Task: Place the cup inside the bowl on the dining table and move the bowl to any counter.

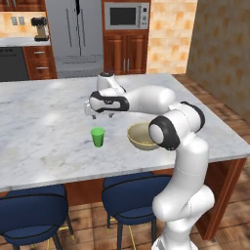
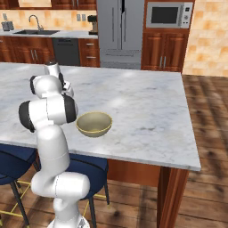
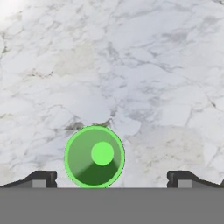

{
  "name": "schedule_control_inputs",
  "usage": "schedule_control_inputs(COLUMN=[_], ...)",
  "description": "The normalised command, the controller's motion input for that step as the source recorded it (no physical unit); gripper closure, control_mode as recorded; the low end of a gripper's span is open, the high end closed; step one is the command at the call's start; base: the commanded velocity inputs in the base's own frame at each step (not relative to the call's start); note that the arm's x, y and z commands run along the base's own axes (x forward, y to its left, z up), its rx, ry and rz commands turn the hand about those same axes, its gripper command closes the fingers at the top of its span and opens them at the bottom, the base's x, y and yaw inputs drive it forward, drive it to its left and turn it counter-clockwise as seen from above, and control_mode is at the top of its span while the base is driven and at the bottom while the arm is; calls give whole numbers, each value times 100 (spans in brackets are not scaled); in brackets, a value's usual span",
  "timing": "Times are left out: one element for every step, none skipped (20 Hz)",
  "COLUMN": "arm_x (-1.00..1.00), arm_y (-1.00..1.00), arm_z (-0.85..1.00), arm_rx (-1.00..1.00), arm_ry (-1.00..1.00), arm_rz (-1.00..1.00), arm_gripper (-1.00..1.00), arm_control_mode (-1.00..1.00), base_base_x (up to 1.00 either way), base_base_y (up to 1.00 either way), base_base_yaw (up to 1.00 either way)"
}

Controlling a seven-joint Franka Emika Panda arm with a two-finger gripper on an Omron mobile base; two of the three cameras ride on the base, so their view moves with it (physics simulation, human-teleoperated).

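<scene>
Pincer [image 1: 101,115] open wide, empty, pointing down above cup [image 1: 97,136]. Cup upright on table [image 1: 44,122], between spread fingertips [image 3: 41,178] in hand view. Bowl [image 1: 139,136] empty, near cup, by table front edge.

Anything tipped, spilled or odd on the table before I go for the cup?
Nothing stands out. The cup stands upright and empty on the dining table, apart from the upright bowl. The claw hovers open above the cup, which sits left of center between its tips.

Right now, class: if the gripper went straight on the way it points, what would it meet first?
Probably the cup, which sits between the open fingers of the gripper, slightly off-centre; otherwise the dining table. Depth is unclear.
</scene>
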Motion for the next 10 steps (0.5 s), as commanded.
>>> schedule_control_inputs(arm_x=[0,0,0,0,0,0,0,0,0,0], arm_y=[0,0,0,0,0,0,0,0,0,-1], arm_z=[-23,-26,-27,-29,-26,-23,-17,-11,-10,-10], arm_rx=[0,0,0,0,0,0,0,0,0,0], arm_ry=[0,-1,0,0,0,0,0,0,0,0], arm_rz=[0,0,0,0,0,0,0,0,0,0], arm_gripper=[-100,-100,-100,-100,-100,-100,-100,-100,-100,-100], arm_control_mode=[-100,-100,-100,-100,-100,-100,-100,-100,-100,-100], base_base_x=[0,0,0,0,0,0,0,0,0,0], base_base_y=[0,0,0,0,0,0,0,0,0,0], base_base_yaw=[0,0,0,0,0,0,0,0,0,0])
